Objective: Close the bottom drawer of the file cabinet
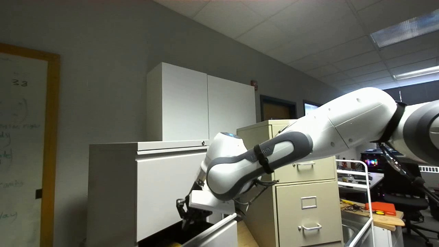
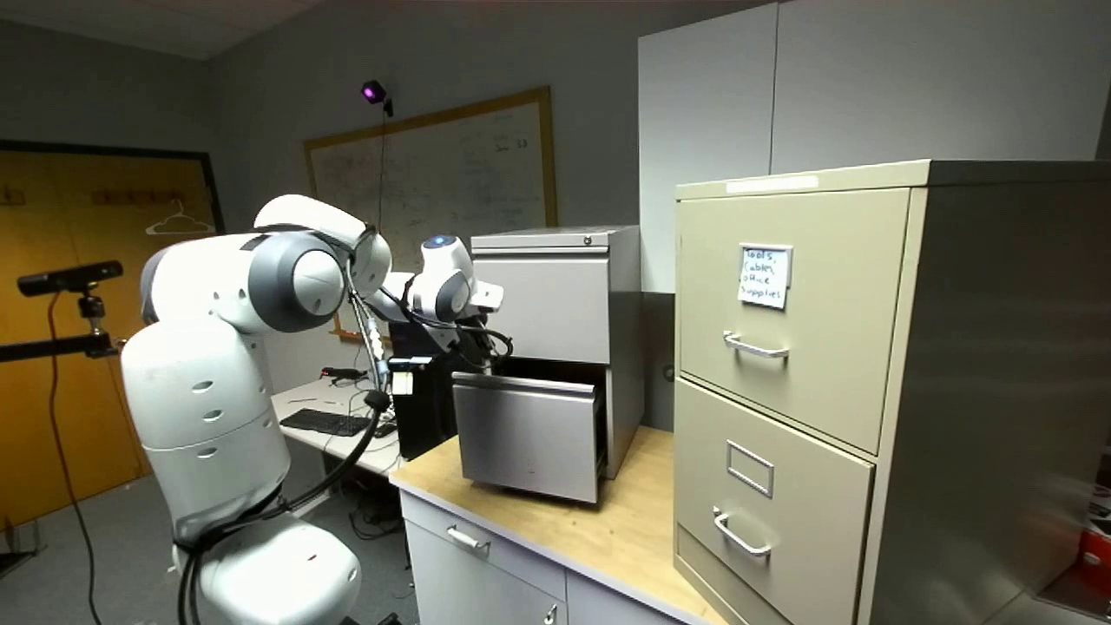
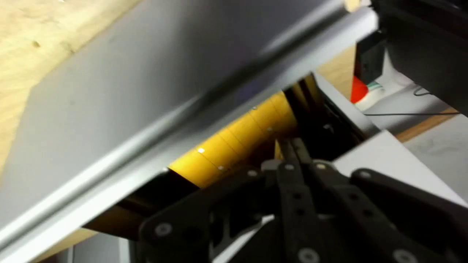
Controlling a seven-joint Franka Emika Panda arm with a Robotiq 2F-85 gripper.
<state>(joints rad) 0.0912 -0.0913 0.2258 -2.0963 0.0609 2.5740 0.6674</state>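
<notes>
Where the bottom drawer [image 2: 525, 438] of the file cabinet [image 2: 540, 304] juts out over the worktop [image 2: 640, 490], the pincer [image 3: 294, 141], its fingers [image 3: 290, 152] drawn together, reaches down into the drawer's opening; in the wrist view, a yellow item [image 3: 234, 140] lies inside.

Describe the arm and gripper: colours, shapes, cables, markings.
The arm is white and rounded, with grey joint sections, black straps, dark cables, a blue disc and partly hidden lettering. The gripper is black: jointed bars, slim fingers, pale round fasteners.
</notes>
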